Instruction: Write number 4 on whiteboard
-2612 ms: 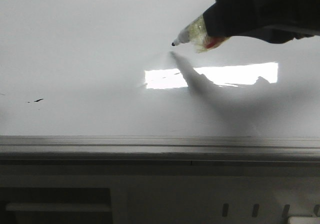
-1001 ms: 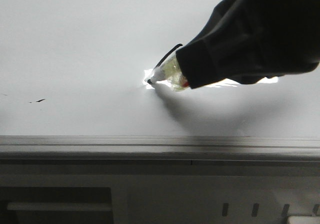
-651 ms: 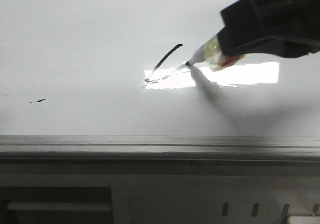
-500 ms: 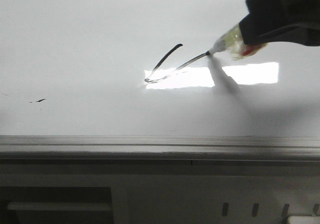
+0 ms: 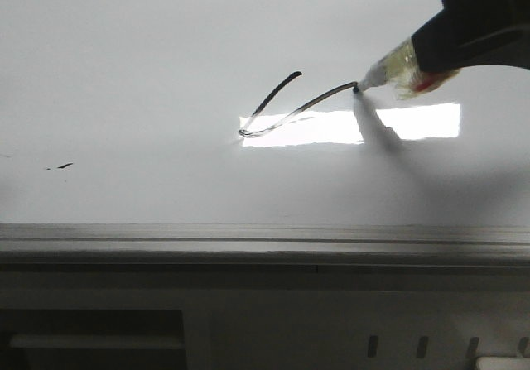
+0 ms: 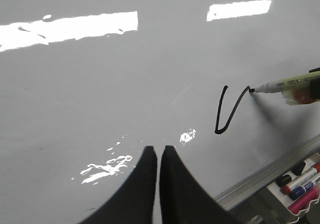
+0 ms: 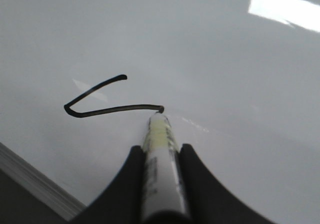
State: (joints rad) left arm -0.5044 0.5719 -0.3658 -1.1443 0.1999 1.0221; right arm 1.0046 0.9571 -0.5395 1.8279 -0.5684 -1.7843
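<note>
The whiteboard fills the front view. On it stand two black strokes of the number 4: a slanted left stroke that hooks at its low end into a long crossbar running right. My right gripper is shut on a white marker whose black tip touches the crossbar's right end. In the right wrist view the marker sits between the fingers of that gripper, its tip at the stroke's end. My left gripper hovers shut with nothing in it over bare board, left of the strokes.
A grey edge rail runs along the board's near side. A tiny black smudge sits at the left. A bright rectangular reflection lies under the crossbar. Spare markers lie in a tray below the rail.
The marker drew the slanted stroke down to the left, then hooked and ran right, drawing the crossbar. Its tip and the right gripper now sit farther right than half a second ago.
</note>
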